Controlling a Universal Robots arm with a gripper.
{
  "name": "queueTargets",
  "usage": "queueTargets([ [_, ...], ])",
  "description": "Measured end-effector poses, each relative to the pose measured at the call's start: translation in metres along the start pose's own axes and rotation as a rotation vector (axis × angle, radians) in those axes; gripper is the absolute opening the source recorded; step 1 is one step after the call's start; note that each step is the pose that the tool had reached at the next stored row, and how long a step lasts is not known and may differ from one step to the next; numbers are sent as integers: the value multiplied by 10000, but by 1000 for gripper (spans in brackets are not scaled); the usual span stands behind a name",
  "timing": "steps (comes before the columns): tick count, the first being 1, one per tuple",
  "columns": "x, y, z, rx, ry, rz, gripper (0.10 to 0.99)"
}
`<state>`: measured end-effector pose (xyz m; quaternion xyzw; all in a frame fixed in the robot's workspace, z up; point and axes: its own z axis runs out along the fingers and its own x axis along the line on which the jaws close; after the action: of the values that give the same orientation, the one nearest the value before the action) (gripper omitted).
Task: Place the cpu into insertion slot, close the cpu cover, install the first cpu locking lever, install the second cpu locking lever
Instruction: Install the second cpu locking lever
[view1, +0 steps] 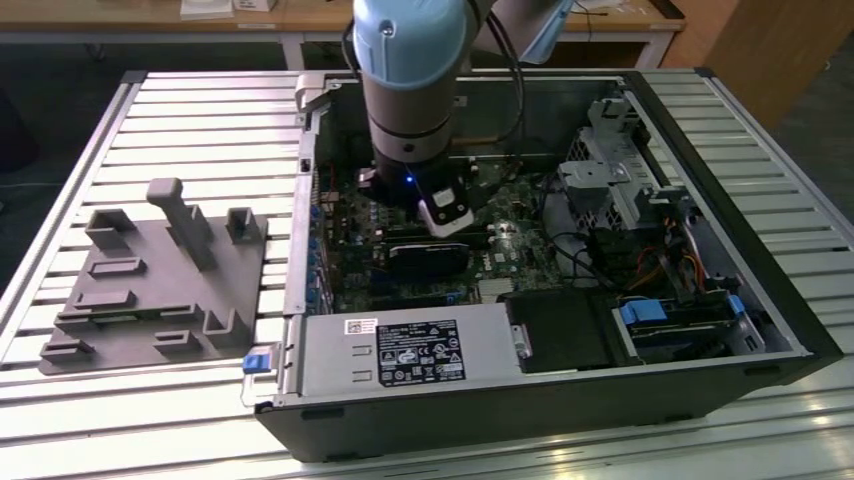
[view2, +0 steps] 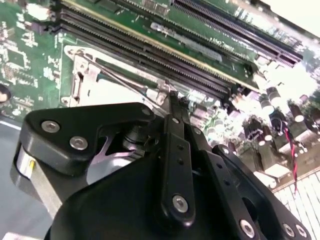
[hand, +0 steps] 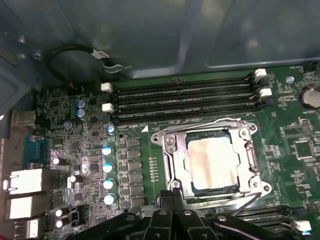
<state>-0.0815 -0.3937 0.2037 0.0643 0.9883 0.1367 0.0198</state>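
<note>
In the first wrist view the cpu (hand: 212, 162) lies in the insertion slot (hand: 253, 131), its pale beige face showing through the square cut-out of the cpu cover (hand: 173, 159), which lies flat over it. Thin wire levers (hand: 210, 121) run along the socket's edges. My gripper (hand: 173, 196) is shut with nothing in it, its tips at the socket's corner. In the second wrist view the gripper (view2: 172, 100) touches a thin lever rod (view2: 120, 77) crossing the silver cover (view2: 82, 75). In the exterior view the gripper (view1: 447, 220) reaches down into the open computer case (view1: 747, 300).
Long black memory slots (hand: 185, 100) run beside the socket, with capacitors (hand: 107, 167) on its other side. A black card (view1: 427, 258) sits near the gripper. A power supply (view1: 400, 355) and drive bays (view1: 667, 320) fill the case's front. A grey fixture plate (view1: 147, 290) lies at the exterior view's left.
</note>
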Motion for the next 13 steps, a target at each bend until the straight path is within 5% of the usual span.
queueTargets([
  [13,-9,124,-436,73,-9,-3,106],
])
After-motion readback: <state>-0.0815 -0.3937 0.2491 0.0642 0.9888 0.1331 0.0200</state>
